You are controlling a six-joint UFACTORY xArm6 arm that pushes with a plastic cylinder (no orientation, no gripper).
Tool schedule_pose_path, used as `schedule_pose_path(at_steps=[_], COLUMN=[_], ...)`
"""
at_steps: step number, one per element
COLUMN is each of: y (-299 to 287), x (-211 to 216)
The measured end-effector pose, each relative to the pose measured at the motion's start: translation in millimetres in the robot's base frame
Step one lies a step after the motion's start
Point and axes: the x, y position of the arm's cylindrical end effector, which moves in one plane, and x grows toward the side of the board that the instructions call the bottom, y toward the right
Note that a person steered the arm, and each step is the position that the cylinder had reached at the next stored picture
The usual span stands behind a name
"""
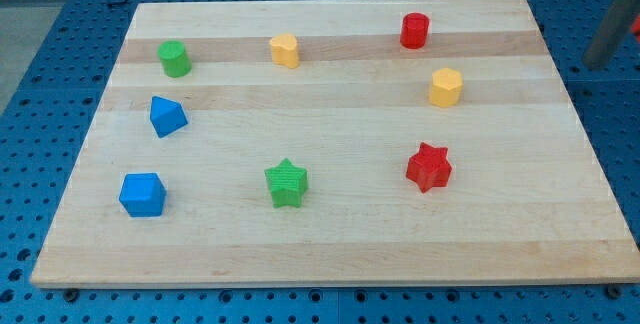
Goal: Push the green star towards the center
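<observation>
Down near the view's bottom middle of the wooden board [330,254], the green plastic star block [286,183] sits untouched, probably because my tip's off the board, no jaws here.

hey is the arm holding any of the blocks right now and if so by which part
Nothing is held. The rod is at the view's right edge, off the board, its tip in view, far from the green star.

A lab or robotics test bench, judging by the blue perforated metal table [40,54] with its regular grid of mounting holes, the plain wooden board [330,234] laid on top as a work surface, and small coloured plastic blocks scattered across it.
</observation>
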Motion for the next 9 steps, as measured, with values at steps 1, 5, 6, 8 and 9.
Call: schedule_pose_path(at_steps=[1, 5, 6, 8, 9], y=[0, -33, -102, -238, -282], x=[50, 183, 191, 197, 219])
